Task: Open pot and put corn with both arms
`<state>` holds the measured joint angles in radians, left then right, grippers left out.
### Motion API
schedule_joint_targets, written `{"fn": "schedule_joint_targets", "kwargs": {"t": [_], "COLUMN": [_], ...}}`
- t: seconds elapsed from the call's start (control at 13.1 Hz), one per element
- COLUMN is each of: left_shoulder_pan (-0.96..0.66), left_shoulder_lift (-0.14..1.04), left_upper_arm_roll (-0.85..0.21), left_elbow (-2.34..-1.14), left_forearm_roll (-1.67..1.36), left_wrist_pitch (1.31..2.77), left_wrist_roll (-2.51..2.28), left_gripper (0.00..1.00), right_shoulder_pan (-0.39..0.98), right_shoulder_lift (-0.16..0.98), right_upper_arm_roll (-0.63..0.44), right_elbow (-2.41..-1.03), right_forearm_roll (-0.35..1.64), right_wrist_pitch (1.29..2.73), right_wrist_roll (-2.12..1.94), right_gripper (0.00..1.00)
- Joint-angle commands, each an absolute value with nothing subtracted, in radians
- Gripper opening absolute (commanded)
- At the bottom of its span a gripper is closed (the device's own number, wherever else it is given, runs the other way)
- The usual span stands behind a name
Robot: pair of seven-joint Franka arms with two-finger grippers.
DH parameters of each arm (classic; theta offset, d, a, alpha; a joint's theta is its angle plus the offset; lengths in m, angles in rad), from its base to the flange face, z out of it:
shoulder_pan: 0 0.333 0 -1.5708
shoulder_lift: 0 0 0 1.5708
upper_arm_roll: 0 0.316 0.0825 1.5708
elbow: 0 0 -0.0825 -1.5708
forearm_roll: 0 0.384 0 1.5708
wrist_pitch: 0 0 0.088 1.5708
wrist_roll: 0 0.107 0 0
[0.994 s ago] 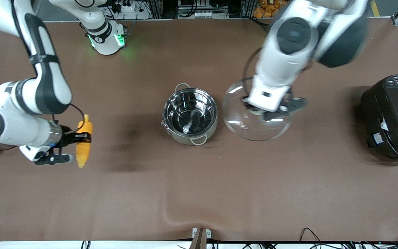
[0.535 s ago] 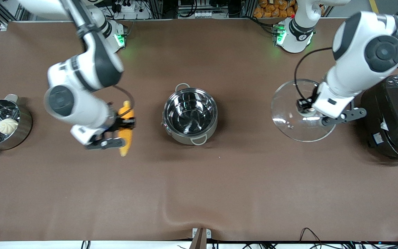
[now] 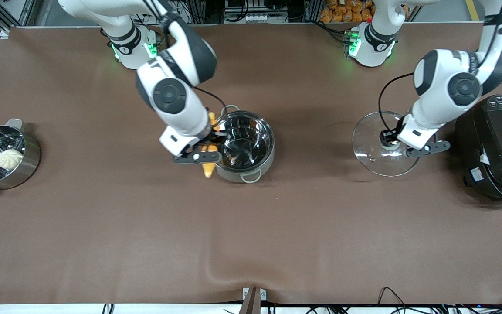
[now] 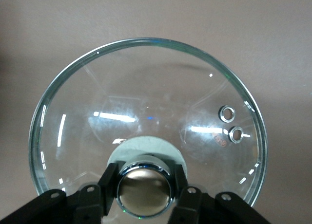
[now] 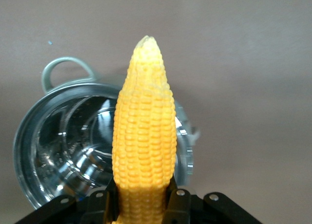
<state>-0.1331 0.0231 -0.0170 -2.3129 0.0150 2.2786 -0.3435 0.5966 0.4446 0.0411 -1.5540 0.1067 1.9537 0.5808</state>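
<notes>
Fingers of the right gripper clench the corn lengthwise over the rim of the open pot, apparently for dropping in, while the left gripper pinches the lid by its knob, well apart from the pot toward the left arm's end, probably to keep the pot clear.

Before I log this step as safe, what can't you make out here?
- Exactly how high above the table the lid hangs under the left claw: neither view settles it.
- The corn middle, front view: the right claw and arm cover it.
- The pot rim, right wrist view: the corn hides part.
</notes>
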Motion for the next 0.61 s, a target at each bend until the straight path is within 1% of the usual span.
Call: {"fn": "schedule_joint_targets", "kwargs": {"t": [0.0, 0.31, 0.38, 0.46, 0.54], "left_shoulder_pan": [-0.121, -0.117, -0.117, -0.117, -0.117], "left_shoulder_lift": [0.004, 0.106, 0.127, 0.138, 0.155], "left_upper_arm_roll": [-0.025, -0.025, -0.025, -0.025, -0.025], "left_elbow": [-2.425, -2.442, -2.441, -2.439, -2.433], "left_forearm_roll": [0.028, 0.028, 0.028, 0.028, 0.028], "left_wrist_pitch": [2.422, 2.554, 2.571, 2.582, 2.582], "left_wrist_roll": [-0.337, -0.337, -0.337, -0.337, -0.337], "left_gripper": [0.0, 0.0, 0.0, 0.0, 0.0], "right_shoulder_pan": [0.681, 0.721, 0.73, 0.732, 0.73], "right_shoulder_lift": [0.495, 0.509, 0.511, 0.514, 0.518], "right_upper_arm_roll": [0.028, 0.028, 0.028, 0.028, 0.028], "right_elbow": [-1.555, -1.566, -1.572, -1.574, -1.572], "right_forearm_roll": [0.084, 0.069, 0.068, 0.064, 0.064], "right_wrist_pitch": [2.032, 2.037, 2.039, 2.04, 2.04], "right_wrist_roll": [0.672, 0.676, 0.678, 0.678, 0.677], "right_gripper": [0.2, 0.23, 0.29, 0.4, 0.73]}}
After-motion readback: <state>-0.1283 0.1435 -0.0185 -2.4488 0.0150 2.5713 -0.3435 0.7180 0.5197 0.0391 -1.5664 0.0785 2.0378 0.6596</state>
